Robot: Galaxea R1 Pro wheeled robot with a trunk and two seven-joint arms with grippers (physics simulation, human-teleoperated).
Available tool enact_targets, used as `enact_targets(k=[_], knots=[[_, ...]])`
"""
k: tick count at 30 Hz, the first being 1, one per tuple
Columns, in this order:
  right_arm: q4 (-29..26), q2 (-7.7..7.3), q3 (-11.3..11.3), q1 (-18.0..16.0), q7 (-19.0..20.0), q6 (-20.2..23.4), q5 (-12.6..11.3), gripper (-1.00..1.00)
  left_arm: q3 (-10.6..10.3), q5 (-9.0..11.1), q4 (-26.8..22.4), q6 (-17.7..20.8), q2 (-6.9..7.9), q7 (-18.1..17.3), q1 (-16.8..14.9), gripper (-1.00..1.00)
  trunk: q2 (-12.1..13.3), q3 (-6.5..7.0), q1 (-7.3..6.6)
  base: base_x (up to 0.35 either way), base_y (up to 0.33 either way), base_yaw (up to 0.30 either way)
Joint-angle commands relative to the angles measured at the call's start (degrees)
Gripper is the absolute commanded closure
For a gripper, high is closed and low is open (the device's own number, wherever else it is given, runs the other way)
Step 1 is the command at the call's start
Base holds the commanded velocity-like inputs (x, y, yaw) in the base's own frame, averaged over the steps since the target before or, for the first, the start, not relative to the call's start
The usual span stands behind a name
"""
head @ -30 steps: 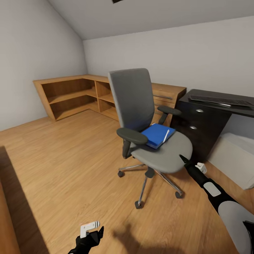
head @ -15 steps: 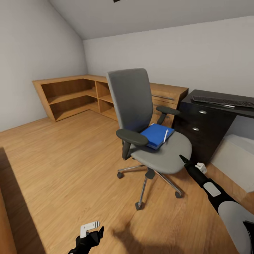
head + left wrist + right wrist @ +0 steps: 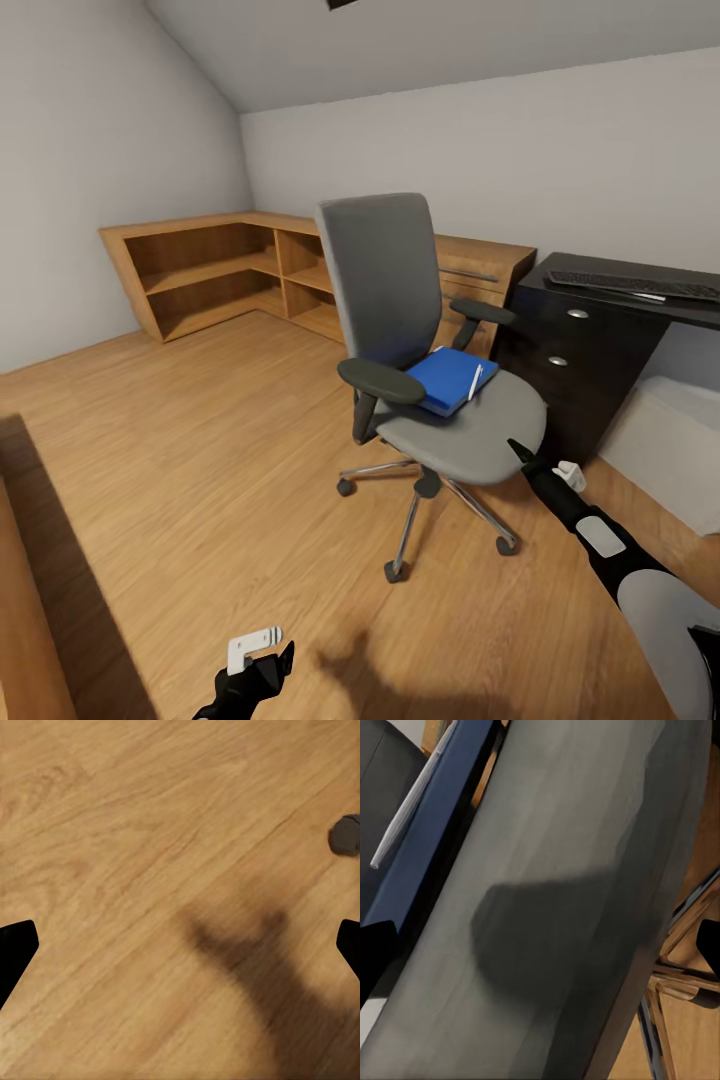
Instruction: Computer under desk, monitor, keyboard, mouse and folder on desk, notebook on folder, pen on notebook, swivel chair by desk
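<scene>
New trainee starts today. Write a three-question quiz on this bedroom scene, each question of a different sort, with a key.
1. True or false: the folder lies on the seat of the swivel chair.
2. Which thing lies on the desk? A. pen B. keyboard C. folder
3. Fill in: the thin white pen rests on top of the ____.

Key: 1. true. 2. B, the keyboard. 3. folder.
</scene>
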Motion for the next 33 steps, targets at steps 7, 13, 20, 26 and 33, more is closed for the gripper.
enact_targets(k=[7, 13, 20, 26, 33], knots=[[0.0, 0.0, -0.19, -0.04, 0.23, 0.62, -0.63, -1.0, -0.13, 0.56, -0.1, 0.26, 0.02, 0.32, -0.01, -1.0, -0.02, -0.05, -0.01, -0.002, 0.037, 0.0], [0.0, 0.0, -0.19, -0.04, 0.23, 0.57, -0.63, -1.0, -0.13, 0.56, -0.1, 0.26, 0.02, 0.32, -0.01, -1.0, -0.02, -0.05, -0.01, 0.0, 0.016, 0.0], [0.37, 0.09, -0.19, -0.04, 0.23, 0.53, -0.63, -1.0, -0.13, 0.5, -0.1, 0.26, 0.02, 0.32, -0.01, -1.0, -0.02, -0.05, -0.01, 0.113, 0.004, 0.0], [0.67, 0.09, -0.19, -0.04, 0.23, 0.53, -0.63, -1.0, -0.13, 0.5, -0.1, 0.26, 0.02, 0.32, -0.01, -1.0, -0.02, -0.05, -0.01, 0.206, 0.148, 0.0], [0.71, 0.09, -0.19, -0.04, 0.23, 0.53, -0.63, -1.0, -0.13, 0.5, -0.1, 0.26, 0.02, 0.32, -0.01, -1.0, -0.02, -0.05, -0.01, 0.11, 0.117, 0.0]])
